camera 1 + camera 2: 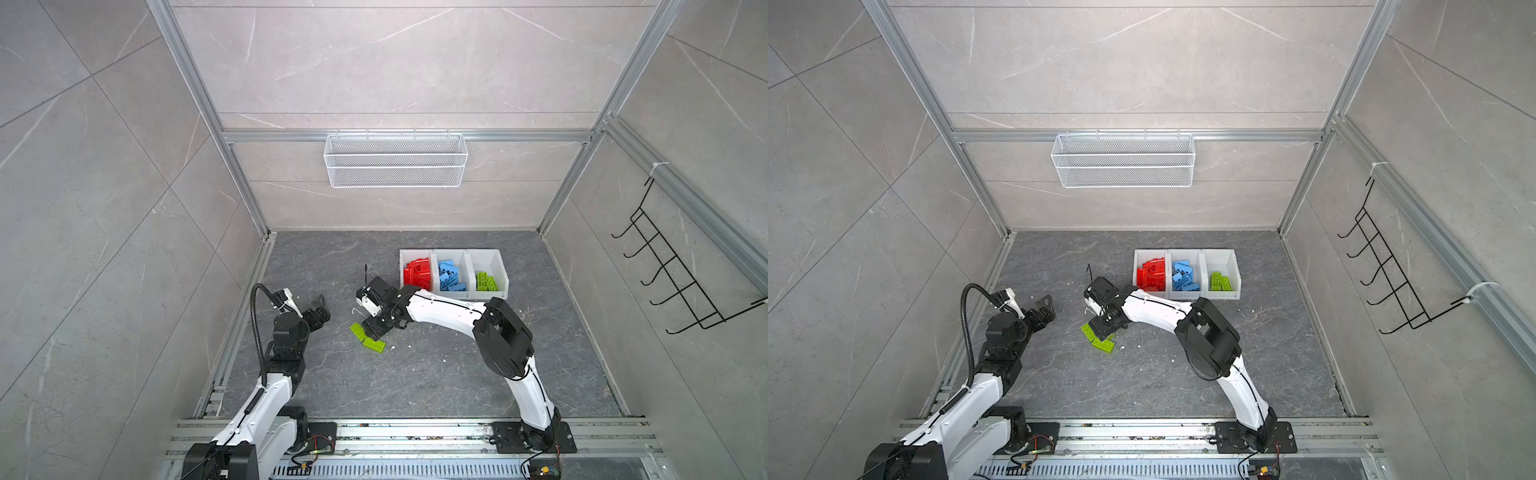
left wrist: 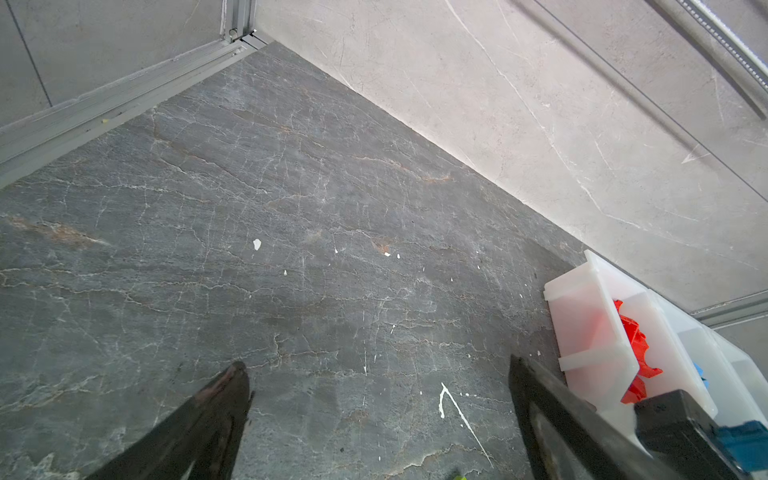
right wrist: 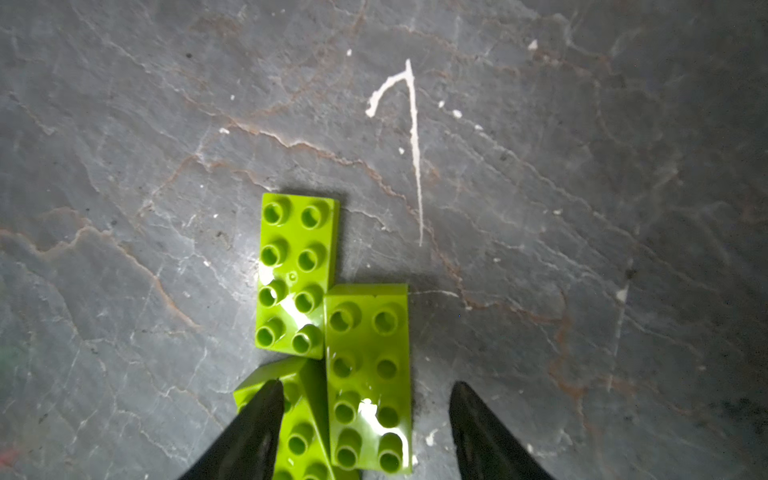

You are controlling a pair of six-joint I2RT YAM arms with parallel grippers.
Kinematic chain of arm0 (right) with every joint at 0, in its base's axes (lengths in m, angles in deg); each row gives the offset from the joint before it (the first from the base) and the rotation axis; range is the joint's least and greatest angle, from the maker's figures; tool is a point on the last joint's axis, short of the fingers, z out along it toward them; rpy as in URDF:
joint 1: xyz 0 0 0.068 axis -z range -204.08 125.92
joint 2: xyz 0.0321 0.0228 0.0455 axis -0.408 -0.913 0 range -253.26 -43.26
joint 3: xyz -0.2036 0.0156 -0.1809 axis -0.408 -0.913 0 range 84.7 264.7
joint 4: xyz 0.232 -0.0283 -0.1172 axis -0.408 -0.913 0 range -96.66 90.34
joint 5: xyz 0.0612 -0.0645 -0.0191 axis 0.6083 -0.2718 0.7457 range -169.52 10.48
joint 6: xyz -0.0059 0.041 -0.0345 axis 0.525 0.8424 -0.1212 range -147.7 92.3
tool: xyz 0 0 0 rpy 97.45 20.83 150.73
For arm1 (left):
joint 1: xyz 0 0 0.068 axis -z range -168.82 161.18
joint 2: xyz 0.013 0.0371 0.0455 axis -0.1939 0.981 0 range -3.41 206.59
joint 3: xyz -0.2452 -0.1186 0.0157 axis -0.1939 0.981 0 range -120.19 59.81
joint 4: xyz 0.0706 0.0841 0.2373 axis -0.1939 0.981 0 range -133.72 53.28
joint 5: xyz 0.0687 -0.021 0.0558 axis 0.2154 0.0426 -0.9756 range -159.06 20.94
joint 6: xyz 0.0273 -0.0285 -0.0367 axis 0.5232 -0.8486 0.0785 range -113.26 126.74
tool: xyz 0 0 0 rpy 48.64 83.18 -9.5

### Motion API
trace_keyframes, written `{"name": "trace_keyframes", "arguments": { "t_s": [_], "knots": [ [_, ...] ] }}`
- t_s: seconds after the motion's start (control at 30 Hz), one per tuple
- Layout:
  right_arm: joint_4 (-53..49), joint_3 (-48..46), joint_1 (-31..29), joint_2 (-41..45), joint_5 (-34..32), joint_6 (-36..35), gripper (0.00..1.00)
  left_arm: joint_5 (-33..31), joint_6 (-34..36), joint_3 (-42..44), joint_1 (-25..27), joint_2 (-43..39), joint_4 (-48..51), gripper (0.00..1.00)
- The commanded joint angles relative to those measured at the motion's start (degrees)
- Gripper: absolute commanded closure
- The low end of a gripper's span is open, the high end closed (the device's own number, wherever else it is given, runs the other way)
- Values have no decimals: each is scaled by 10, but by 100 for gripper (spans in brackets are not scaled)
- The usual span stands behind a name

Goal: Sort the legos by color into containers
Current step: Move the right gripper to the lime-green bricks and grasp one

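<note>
**A:** How did the containers [image 1: 484, 259] look?

**B:** They were three white bins joined in a row on the table [image 1: 415, 374]. In both top views the end bin on the left arm's side held the red legos [image 1: 417, 274]. The middle bin held the blue legos [image 1: 450, 276], and the other end bin held a few green legos [image 1: 486, 282].

**A:** Was anything outside the containers?

**B:** Yes. The loose green legos [image 3: 368, 374] lay on the table off the containers' red end, toward the arm bases, near the bins but apart from them. The right wrist view showed three flat plates, studs up. Two lay side by side and touching, and a third sat tilted beside them.

**A:** And the right gripper [image 3: 365, 388]?

**B:** It was low over those plates, its arm passing in front of the containers. Its jaws stood partly apart, straddling one plate. One fingertip [image 3: 266, 411] sat over the tilted plate, and the other stood over bare table with a gap to the plate's edge. It gripped nothing.

**A:** The left gripper [image 2: 376, 363]?

**B:** Its jaws were spread wide and empty above bare table. It was on that same red-end side, farther from the containers than the loose green legos were.
</note>
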Motion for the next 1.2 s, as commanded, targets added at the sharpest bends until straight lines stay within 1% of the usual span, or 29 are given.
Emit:
{"name": "trace_keyframes", "arguments": {
  "t_s": [0.0, 0.2, 0.23, 0.3, 0.37, 0.47, 0.57, 0.7, 0.93, 1.17],
  "knots": [
    [-23, 21, 8, -16, -24, 22, 37, -10, 6, -12, -1, -6, -17, 0],
    [-9, -13, 43, 24, -29, 53, 39, -12, 9, -13, 0, -7, -16, 0],
    [-7, -20, 43, 36, -28, 48, 38, -13, 8, -13, 0, -5, -17, 0],
    [-3, -36, 43, 61, -13, 38, 33, -12, 7, -13, 0, -2, -17, 0],
    [15, -62, 43, 91, -3, 46, 29, -10, 7, -14, 0, -2, -18, 0],
    [30, -85, 40, 111, -2, 60, 28, -7, 8, -13, -1, -4, -18, 0],
    [11, -71, 30, 96, -23, 59, 28, -9, 6, -12, 0, -4, -20, 0],
    [5, -50, 24, 65, -27, 60, 29, -6, 6, -13, -1, 1, -22, 0],
    [-29, 6, 11, 0, -60, 42, 36, -5, 7, -11, 0, 0, -22, 0],
    [-43, 35, 9, -31, -74, 43, 48, -10, 9, -11, -1, 0, -22, 0]
  ]
}}
